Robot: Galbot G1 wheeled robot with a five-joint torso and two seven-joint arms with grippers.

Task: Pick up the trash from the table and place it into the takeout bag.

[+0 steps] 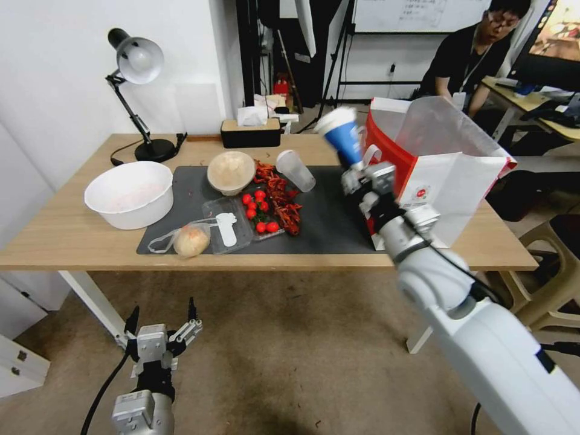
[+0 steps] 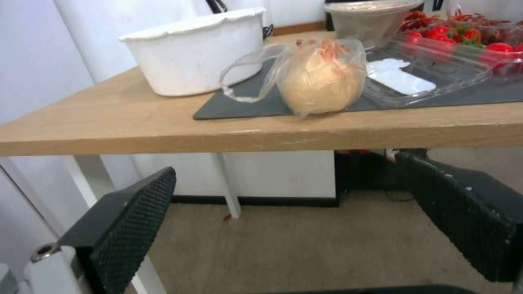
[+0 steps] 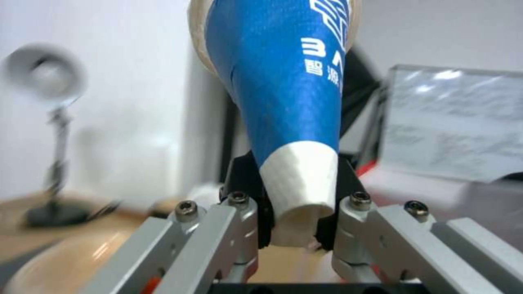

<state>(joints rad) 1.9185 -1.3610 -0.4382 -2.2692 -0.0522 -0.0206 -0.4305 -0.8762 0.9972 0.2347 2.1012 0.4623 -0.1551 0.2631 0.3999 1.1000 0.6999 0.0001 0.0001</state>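
bun (image 1: 191, 240) on table (image 1: 72, 232) left of takeout bag (image 1: 447, 181)

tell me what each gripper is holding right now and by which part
The right gripper is shut on the blue-and-white paper cup, pinching its white bottom end. The left gripper holds nothing, open below the table edge.

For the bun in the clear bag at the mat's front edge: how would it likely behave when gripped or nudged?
The bun in its clear bag looks soft and light, so fingers would probably dent it. The loose film, with a limp loop trailing aside, is likely floppy and slippery; a grip on film alone may leave the bun dangling. Being rounded and close to the table edge, it might roll off if pushed.
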